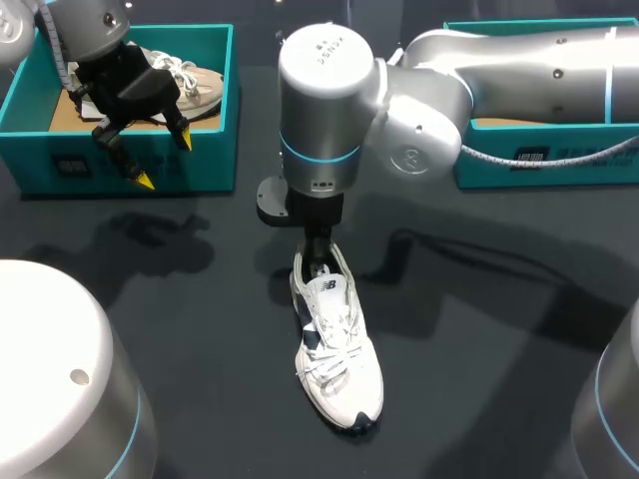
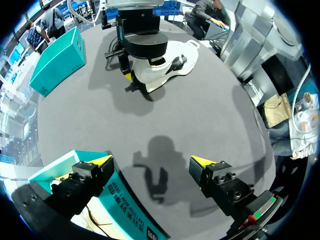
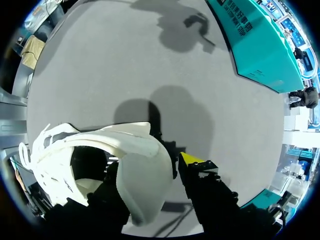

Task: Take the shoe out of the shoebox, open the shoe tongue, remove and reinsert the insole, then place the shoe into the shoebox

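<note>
Head view: white shoe (image 1: 334, 349) on dark table (image 1: 190, 329), right gripper (image 1: 318, 251) clamped on it; left gripper (image 1: 165, 160) fingers apart.

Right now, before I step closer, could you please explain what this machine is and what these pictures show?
It is a robot with two arms, each ending in a two-fingered gripper with yellow tips. One picture looks down from overhead; the two round ones come from a camera on each wrist. On the dark table stand two teal shoeboxes: the left box holds a second shoe, the right box sits behind the right arm. The right gripper appears to grip the heel of the white shoe. The left gripper hangs open and empty above the left box's front wall.
</note>
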Controlling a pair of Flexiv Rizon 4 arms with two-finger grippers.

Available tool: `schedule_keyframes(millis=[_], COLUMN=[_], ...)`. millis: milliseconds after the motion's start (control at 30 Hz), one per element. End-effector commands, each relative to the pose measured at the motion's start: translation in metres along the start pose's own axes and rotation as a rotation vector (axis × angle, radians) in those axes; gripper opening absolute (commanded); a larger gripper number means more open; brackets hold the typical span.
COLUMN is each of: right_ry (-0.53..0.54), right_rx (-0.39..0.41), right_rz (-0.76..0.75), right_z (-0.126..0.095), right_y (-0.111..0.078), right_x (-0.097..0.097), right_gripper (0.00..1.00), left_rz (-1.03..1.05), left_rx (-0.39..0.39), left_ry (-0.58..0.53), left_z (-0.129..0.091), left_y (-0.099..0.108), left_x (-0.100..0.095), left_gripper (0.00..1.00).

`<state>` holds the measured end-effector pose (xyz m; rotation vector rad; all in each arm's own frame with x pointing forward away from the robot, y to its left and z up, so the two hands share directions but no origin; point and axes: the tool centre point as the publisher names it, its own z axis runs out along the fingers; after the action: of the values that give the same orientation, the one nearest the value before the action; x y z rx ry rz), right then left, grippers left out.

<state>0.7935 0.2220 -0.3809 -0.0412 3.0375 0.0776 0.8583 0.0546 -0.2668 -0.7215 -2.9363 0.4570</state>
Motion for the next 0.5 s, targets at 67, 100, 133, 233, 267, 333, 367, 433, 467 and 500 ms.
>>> schedule_keyframes(millis=[67,100,133,233,267,333,367,433,467,500], right_ry=[-0.004,-0.004,-0.006,-0.011,-0.014,-0.018,-0.019,-0.024,-0.024,-0.032], right_rx=[-0.004,-0.005,-0.005,-0.005,-0.004,0.000,0.001,0.011,0.016,0.019], right_rz=[0.004,0.005,0.006,0.010,0.011,0.014,0.015,0.020,0.021,0.021], right_z=[0.001,0.001,0.000,-0.002,-0.004,-0.007,-0.008,-0.015,-0.019,-0.024], right_y=[0.000,0.001,0.001,0.001,0.001,0.001,0.001,-0.001,-0.002,-0.003], right_x=[0.003,0.003,0.004,0.004,0.005,0.005,0.005,0.004,0.003,0.002], right_gripper=[0.00,0.00,0.00,0.00,0.00,0.00,0.00,0.00,0.00,0.00], left_rz=[0.001,0.001,0.001,0.001,0.001,0.001,0.001,0.001,0.001,0.001], left_rx=[-0.002,-0.002,-0.002,-0.002,-0.002,-0.002,-0.002,-0.002,-0.002,-0.002], left_ry=[0.002,0.002,0.002,0.002,0.002,0.002,0.002,0.002,0.002,0.002], left_z=[0.000,0.000,0.000,0.000,0.000,0.000,0.000,0.000,0.000,0.000], left_y=[0.000,0.000,0.000,0.000,0.000,0.000,0.000,0.000,0.000,0.000], left_x=[0.000,0.000,0.000,0.000,0.000,0.000,0.000,0.000,0.000,0.000], left_gripper=[1.00,1.00,1.00,1.00,1.00,1.00,1.00,1.00,1.00,1.00])
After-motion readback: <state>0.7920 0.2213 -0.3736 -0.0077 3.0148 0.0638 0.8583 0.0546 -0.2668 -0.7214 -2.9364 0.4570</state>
